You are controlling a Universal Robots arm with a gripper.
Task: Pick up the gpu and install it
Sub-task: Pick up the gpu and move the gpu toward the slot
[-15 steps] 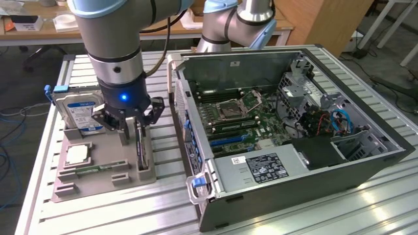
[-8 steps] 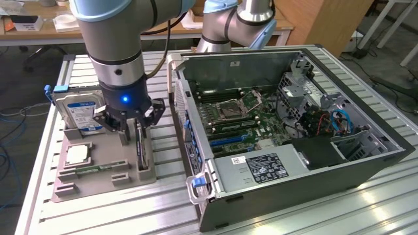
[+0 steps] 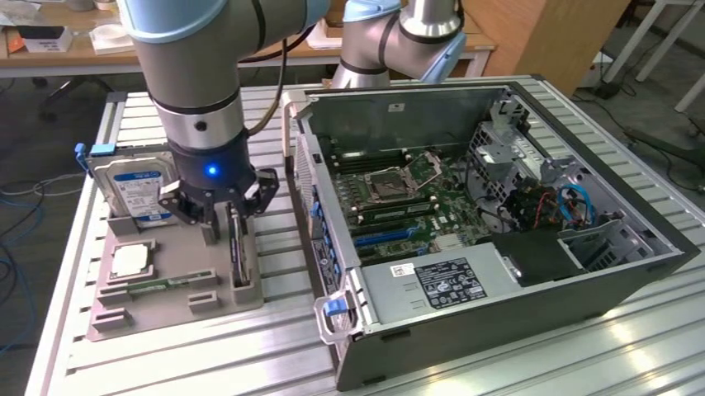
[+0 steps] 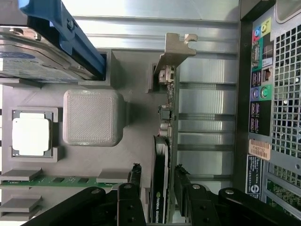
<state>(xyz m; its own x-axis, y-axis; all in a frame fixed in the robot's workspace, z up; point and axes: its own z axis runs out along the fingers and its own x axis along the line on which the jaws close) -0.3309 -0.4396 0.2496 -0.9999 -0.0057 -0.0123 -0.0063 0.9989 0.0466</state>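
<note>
Wrist view, gripper (image 4: 157, 172) parted astride gpu (image 4: 165, 122)

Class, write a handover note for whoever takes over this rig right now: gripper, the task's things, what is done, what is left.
Gripper: jaws open, one on each side of the gpu, not closed on it.
The gpu: standing on edge in the grey holder, beside the open computer case.
Done: gripper positioned around the gpu.
Left: gripping, lifting and installing it in the case.
</note>
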